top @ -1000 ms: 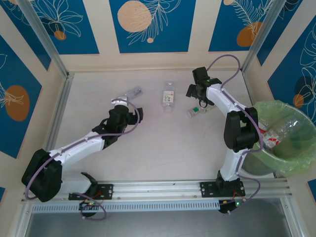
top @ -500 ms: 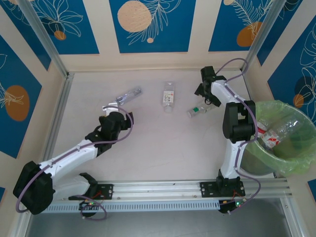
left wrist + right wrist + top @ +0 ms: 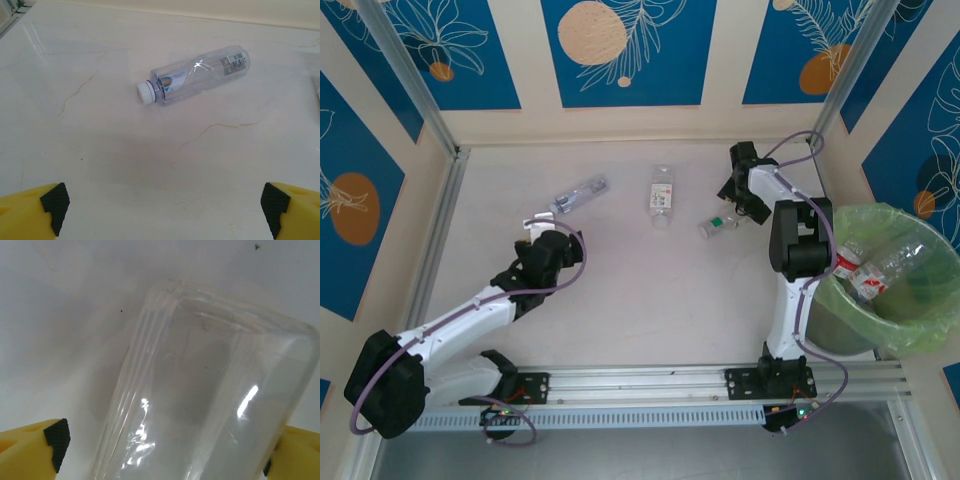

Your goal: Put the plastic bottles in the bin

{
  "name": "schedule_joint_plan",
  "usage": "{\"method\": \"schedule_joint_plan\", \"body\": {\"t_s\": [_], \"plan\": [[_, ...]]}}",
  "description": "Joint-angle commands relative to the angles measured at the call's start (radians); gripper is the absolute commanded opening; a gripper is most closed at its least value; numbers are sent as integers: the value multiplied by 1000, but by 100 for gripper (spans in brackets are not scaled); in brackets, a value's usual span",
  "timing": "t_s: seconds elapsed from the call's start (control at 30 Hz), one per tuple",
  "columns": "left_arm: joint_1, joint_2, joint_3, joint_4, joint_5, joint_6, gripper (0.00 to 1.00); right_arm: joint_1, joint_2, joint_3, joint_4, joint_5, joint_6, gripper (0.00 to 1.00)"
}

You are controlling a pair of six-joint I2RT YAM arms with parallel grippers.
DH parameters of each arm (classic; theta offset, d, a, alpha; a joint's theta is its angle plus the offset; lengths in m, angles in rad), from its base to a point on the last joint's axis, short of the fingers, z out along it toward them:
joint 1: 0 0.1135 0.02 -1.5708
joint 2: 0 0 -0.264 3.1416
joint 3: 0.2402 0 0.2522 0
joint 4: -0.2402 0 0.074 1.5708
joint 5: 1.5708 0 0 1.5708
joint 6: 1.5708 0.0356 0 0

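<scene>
Grasp step: right claw (image 3: pixel 165 452) stood spread astride clear bottle (image 3: pixel 210 390); closing was needed next. Left claw (image 3: pixel 165 207) spread, white-capped bottle (image 3: pixel 195 75) ahead.

The worktop (image 3: pixel 650 300) is a pale, marble-like slab; the left wrist view shows thin brown veins running across its surface (image 3: pixel 100 165). Cream walls enclose it on three sides, each carrying blue panels with white leaf outlines and peach or orange discs: the back wall (image 3: pixel 620 50), the left wall (image 3: pixel 360 200) and the right wall (image 3: pixel 920 150). Aluminium posts rise from the far-left corner (image 3: pixel 410 80) and the far-right corner (image 3: pixel 850 70). An aluminium rail (image 3: pixel 640 380) runs along the near edge, with a slotted strip (image 3: pixel 620 418) just beyond it.
</scene>
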Motion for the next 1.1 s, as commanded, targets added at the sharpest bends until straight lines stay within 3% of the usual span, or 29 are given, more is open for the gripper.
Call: {"method": "schedule_joint_plan", "body": {"t_s": [0.0, 0.23, 0.47, 0.63, 1.07], "plan": [[9, -11, -13, 21, 33, 11, 100, 0, 28, 7, 13, -19, 31, 95], [9, 6, -52, 177, 86, 45, 100, 2, 34, -35, 56, -6, 34, 83], [16, 46, 25, 35, 103, 48, 100, 4, -18, -105, 130, -29, -7, 66], [18, 68, 32, 41, 136, 43, 100, 18, -73, -149, 182, -35, -61, 55], [18, 121, 50, 69, 195, 59, 100, 82, -174, -190, 221, -37, -168, 44]]}}
